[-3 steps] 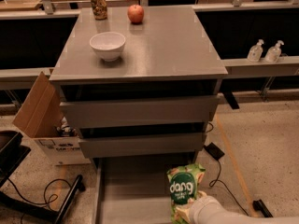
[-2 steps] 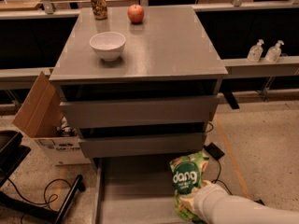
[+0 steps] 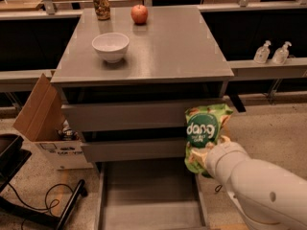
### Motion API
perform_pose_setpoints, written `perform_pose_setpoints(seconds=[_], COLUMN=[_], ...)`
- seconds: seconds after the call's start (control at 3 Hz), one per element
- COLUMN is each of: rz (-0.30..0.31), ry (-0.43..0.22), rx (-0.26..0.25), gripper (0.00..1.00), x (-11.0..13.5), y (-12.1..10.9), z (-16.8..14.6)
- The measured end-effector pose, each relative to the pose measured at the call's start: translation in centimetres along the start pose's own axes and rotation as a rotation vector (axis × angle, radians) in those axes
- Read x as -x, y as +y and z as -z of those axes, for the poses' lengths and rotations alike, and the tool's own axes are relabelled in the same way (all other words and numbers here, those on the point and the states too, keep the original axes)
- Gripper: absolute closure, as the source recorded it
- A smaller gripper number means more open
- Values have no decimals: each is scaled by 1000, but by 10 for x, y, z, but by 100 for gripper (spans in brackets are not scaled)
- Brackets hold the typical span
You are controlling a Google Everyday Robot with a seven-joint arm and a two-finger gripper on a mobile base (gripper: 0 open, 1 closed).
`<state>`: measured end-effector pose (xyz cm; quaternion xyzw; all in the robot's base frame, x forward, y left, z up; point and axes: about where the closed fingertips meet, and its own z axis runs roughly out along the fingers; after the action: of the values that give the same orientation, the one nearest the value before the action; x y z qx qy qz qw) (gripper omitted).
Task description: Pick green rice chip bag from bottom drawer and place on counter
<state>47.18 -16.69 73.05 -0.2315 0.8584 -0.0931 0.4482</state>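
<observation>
1. Your robot's white arm [image 3: 261, 188] reaches in from the lower right. Its claw [image 3: 204, 158] is clamped on the lower end of the crinkly green rice chip bag [image 3: 205, 128], whose white "dang" lettering faces the camera.
2. The bag is held upright in the air, in front of the right ends of the two shut upper drawers [image 3: 139, 115]. It is above and to the right of the wide grey bottom drawer [image 3: 148, 195], which stands pulled out with its floor bare.
3. The pick looks done, and the step in hand is the carry up to the smooth grey tabletop [image 3: 177, 47]. The bag hangs below that surface's front edge.
4. Your next move calls for more height first. Raise the bag above the tabletop's lip before you swing it inward, or the crinkly top may catch under the overhang.
5. For the set-down, note the white ceramic bowl [image 3: 111, 47] left of centre, and the red apple [image 3: 139, 14] and printed can [image 3: 101, 4] along the far edge. The near right part of the tabletop is bare and nearest the claw, so it looks the safest landing spot.
</observation>
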Motion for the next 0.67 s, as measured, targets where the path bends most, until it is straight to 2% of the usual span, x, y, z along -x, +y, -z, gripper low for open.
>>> perform_pose_setpoints(seconds=[0.33, 0.67], rz=[-60, -44], ry=[-75, -129], rx=[-103, -160], gripper=[100, 100], x=[66, 118], y=[-43, -67], z=[22, 43])
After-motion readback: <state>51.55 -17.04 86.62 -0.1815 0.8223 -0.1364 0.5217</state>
